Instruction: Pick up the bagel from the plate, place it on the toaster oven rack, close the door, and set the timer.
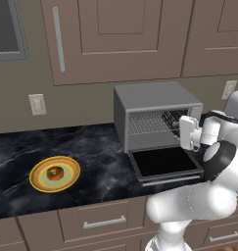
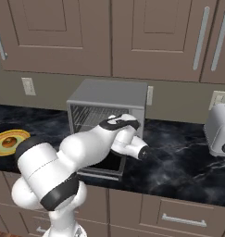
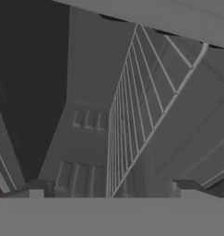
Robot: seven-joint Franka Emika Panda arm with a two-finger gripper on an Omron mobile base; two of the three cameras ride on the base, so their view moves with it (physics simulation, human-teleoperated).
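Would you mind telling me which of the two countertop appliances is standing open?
The grey toaster oven, directly ahead of the arm: its door is folded down, exposing the rack. The silver toaster further right has no door.

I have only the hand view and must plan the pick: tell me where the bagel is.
Observer: The bagel lies on the plate, on the counter left of the toaster oven.
Operator: Report the door.
Observer: The door hangs open, folded flat in front of the oven.
Operator: Give me the gripper's place.
Observer: The gripper is open and empty, at the oven mouth level with the toaster oven rack.
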